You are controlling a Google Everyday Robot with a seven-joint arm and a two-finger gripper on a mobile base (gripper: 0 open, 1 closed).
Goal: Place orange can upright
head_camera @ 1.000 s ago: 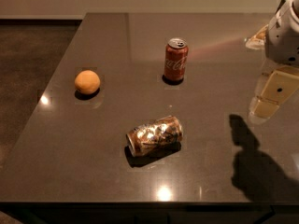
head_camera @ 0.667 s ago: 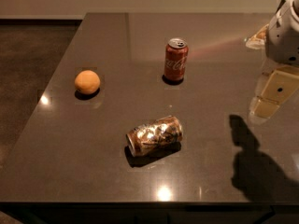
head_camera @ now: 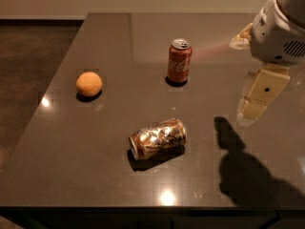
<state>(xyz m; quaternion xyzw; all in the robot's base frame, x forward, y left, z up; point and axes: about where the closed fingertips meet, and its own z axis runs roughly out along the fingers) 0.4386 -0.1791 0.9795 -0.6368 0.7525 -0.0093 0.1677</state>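
Orange can [head_camera: 157, 138]: down on its side, front-centre of the dark table [head_camera: 95, 175]. Long axis roughly left-right, right end angled slightly toward the back, left end turned toward the near edge. Shiny orange-brown skin with pale mottled patches. Dark shadow tucked under the near side. Touching only the tabletop.

Red can [head_camera: 179, 61]: upright, silver top up, white script on the side. Farther back than the orange can and slightly right of it, well apart.

Round orange fruit [head_camera: 89, 84]: left side of the table, between the two cans in depth, well apart from both.

Gripper [head_camera: 252, 106]: far right, hanging above the table, cream-coloured end pointing down. White arm housing [head_camera: 279, 32] above it, cut off by the top right corner. Sits right of the orange can and a bit farther back, well apart from it. Right of the red can too, also well apart. Not in contact with any of the three items. Grip state: spread wide open.

Arm shadow [head_camera: 243, 171]: broad dark patch on the tabletop at front right, reaching up toward the spot under the gripper, near the orange can's right end but not over it.

Bright light glints on the tabletop at front centre and at the left edge.
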